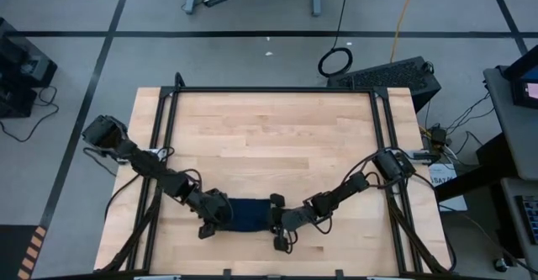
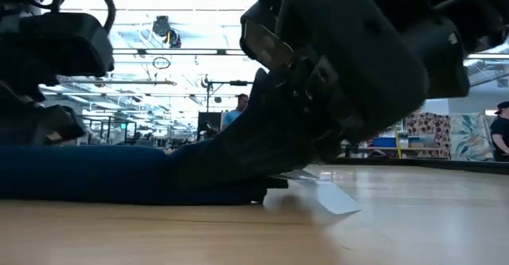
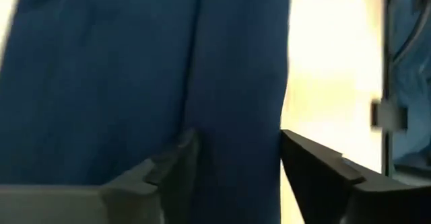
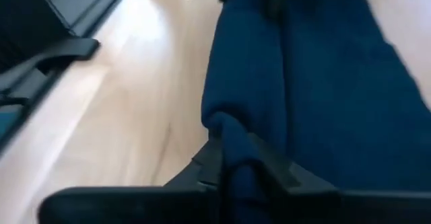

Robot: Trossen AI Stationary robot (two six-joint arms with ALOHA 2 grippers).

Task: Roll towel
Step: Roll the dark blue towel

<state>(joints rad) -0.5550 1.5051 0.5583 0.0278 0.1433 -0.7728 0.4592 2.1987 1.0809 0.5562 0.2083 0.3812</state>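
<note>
The dark navy towel point(image 1: 248, 214) lies as a narrow, thick band on the wooden table point(image 1: 269, 137), near the near edge and between my two grippers. Its white tag point(image 2: 330, 195) sticks out at one end and rests on the wood. My left gripper point(image 1: 222, 217) is at the towel's left end, with a thick fold between its fingers point(image 3: 236, 163). My right gripper point(image 1: 276, 219) is at the towel's right end and is shut on a raised fold point(image 4: 232, 158). The towel point(image 2: 95, 177) rises into a fold at my right gripper in the low view. My left gripper has a thick lengthwise fold of the towel point(image 3: 239, 116) between its two fingers point(image 3: 178, 167), several layers deep. It comes from the table's left, along the band. The towel rests on the table. My right gripper pinches a narrow raised fold at the towel's right end point(image 4: 232, 133) between its two fingers point(image 4: 266, 160), several layers deep. It comes slanting down from the table's right, along the band. The rest of the towel lies on the table.
Bare wood lies beyond the towel toward the far edge. Black frame rails point(image 1: 382, 145) run along both sides of the table. People stand in the room behind the table point(image 2: 501, 138).
</note>
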